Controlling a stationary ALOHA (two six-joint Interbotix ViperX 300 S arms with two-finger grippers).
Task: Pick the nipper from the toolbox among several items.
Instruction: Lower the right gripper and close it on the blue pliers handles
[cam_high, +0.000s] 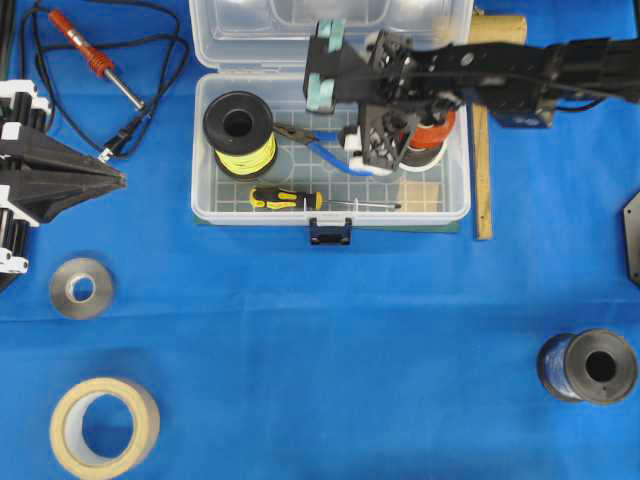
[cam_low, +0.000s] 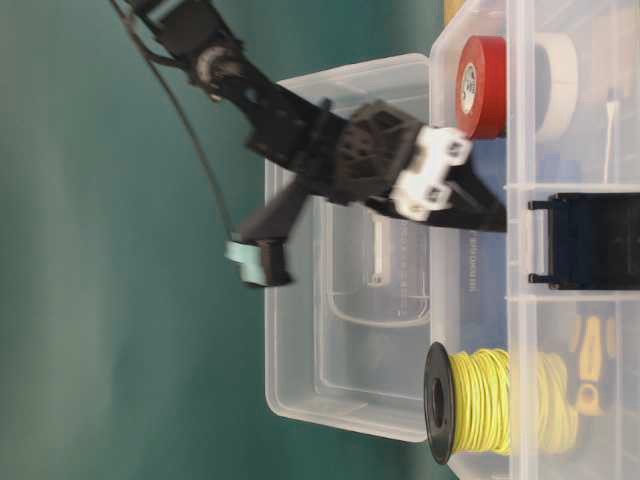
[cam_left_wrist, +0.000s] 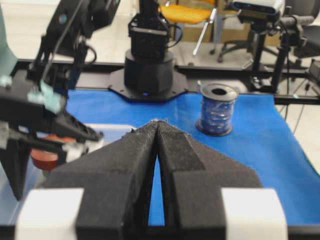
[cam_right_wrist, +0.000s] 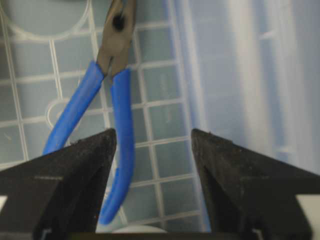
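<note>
The nipper (cam_high: 318, 148) lies on the grid floor of the clear toolbox (cam_high: 200, 205), dark jaws toward the yellow spool, blue handles toward my right gripper. My right gripper (cam_high: 372, 150) is open and lowered into the toolbox over the handle ends. In the right wrist view the nipper (cam_right_wrist: 121, 115) has one blue handle between my open fingers, close to the left finger (cam_right_wrist: 80, 165); the other handle runs off under that finger. The right gripper (cam_right_wrist: 152, 137) holds nothing. My left gripper (cam_high: 118, 180) is shut and empty at the table's left edge, also in the left wrist view (cam_left_wrist: 159, 123).
In the toolbox are a yellow wire spool (cam_high: 240, 130), a yellow-and-black screwdriver (cam_high: 288, 198), a red tape roll (cam_high: 437, 130) and a wooden block (cam_high: 420, 192). Outside it are a soldering iron (cam_high: 95, 55), a wooden ruler (cam_high: 483, 170), a metal ring (cam_high: 82, 288), masking tape (cam_high: 105, 425) and a blue wire spool (cam_high: 590, 366).
</note>
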